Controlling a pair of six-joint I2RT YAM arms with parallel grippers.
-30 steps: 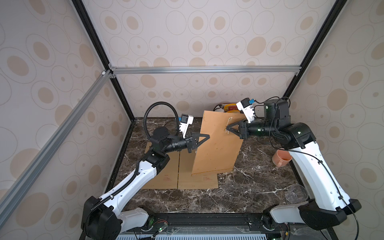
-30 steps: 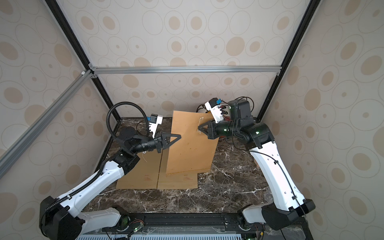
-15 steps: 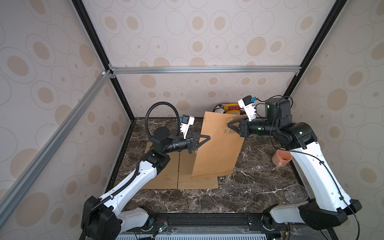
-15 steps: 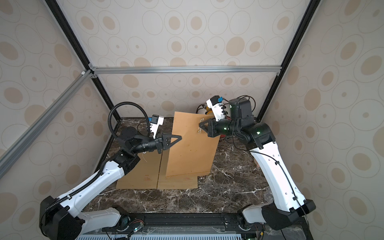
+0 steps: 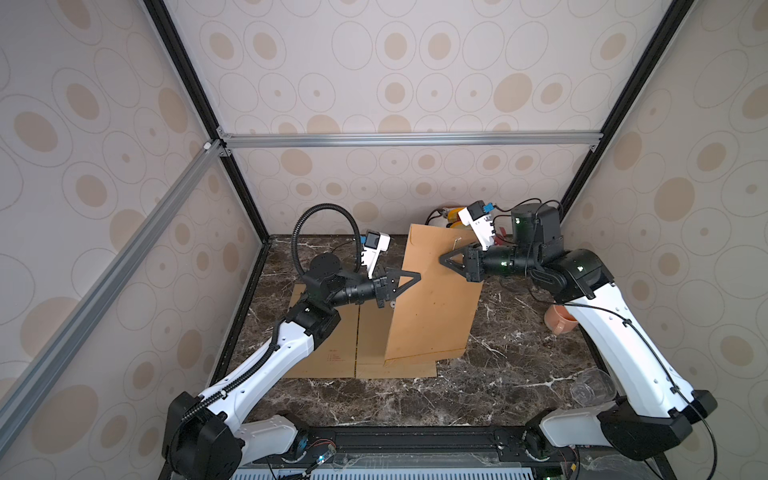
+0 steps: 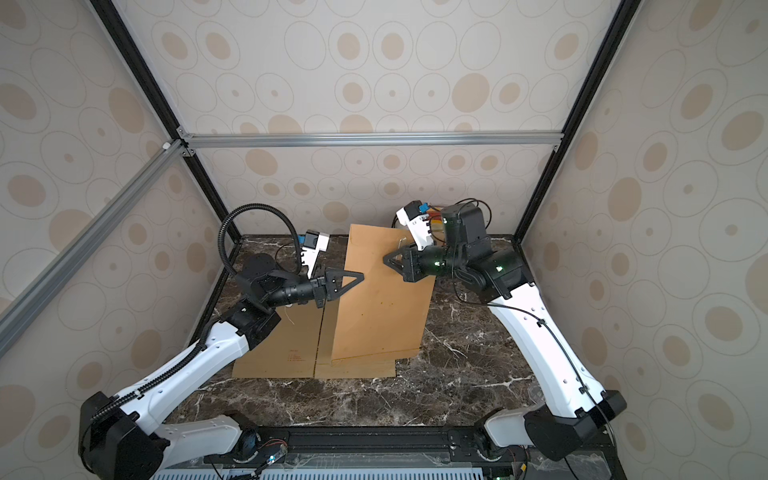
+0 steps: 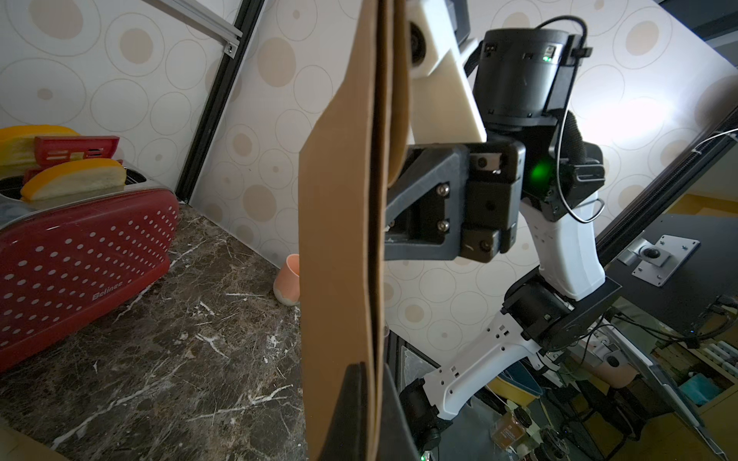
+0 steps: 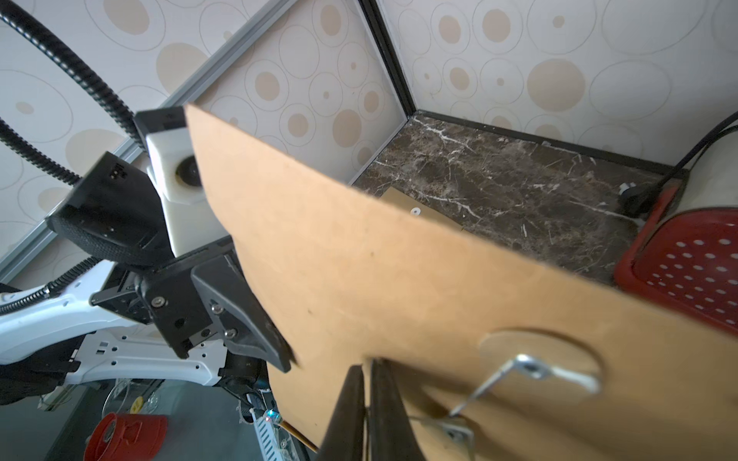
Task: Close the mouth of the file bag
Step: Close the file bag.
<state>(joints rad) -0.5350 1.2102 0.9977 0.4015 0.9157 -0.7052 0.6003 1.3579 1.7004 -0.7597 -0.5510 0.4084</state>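
A brown paper file bag is held up in the air between both arms. My left gripper is shut on the bag's left side edge. At the upper right of the bag, my right gripper lies against its face, next to a round paper disc with a metal clasp. Its jaws are nearly together, and a thin string runs from a second clasp into them.
Flat brown sheets lie on the marble table under the bag. A red toaster stands at the back behind the bag. A pink cup and a clear glass stand at the right.
The bag's lower edge has swung down and toward the front. My right gripper has slid a little left across the bag's face. The left gripper keeps its hold.
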